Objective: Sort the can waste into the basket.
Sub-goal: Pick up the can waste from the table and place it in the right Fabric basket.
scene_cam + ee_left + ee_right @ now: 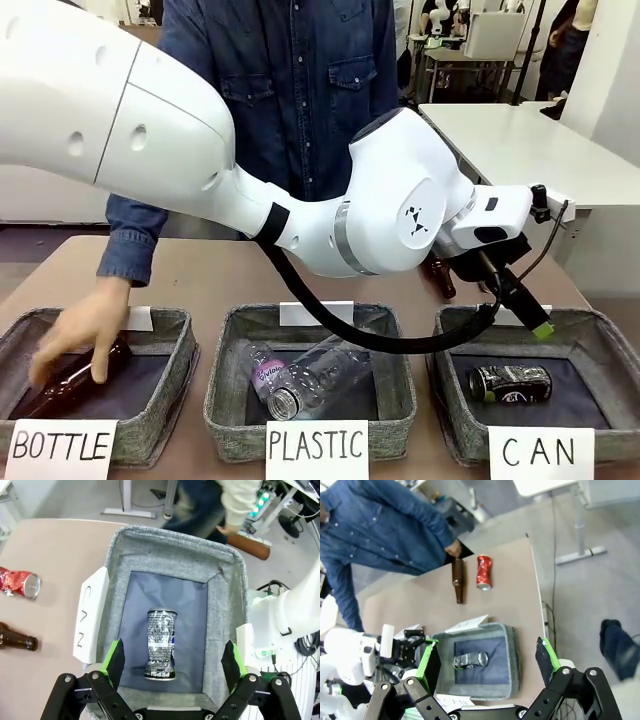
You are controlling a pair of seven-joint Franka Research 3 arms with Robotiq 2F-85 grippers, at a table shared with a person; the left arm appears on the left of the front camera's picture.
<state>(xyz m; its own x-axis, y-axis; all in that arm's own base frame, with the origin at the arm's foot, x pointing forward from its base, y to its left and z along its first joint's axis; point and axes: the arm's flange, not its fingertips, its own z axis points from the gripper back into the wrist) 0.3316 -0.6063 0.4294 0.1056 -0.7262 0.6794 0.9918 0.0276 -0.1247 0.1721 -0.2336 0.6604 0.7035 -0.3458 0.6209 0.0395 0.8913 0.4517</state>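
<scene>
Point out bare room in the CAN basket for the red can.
Bare lining lies between the black can and the basket wall farthest from the left tool, plus narrow strips along both side walls. The end under the tool is crowded by that can.

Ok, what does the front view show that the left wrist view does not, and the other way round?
Front view: a person's hand on a brown bottle in the BOTTLE basket, and clear plastic bottles lying in the PLASTIC basket.
Left wrist view: the red can, crushed, lying on the table outside the CAN basket.
Both: the CAN basket with the black-and-silver can lying on its side inside, and the open left tool over it.
</scene>
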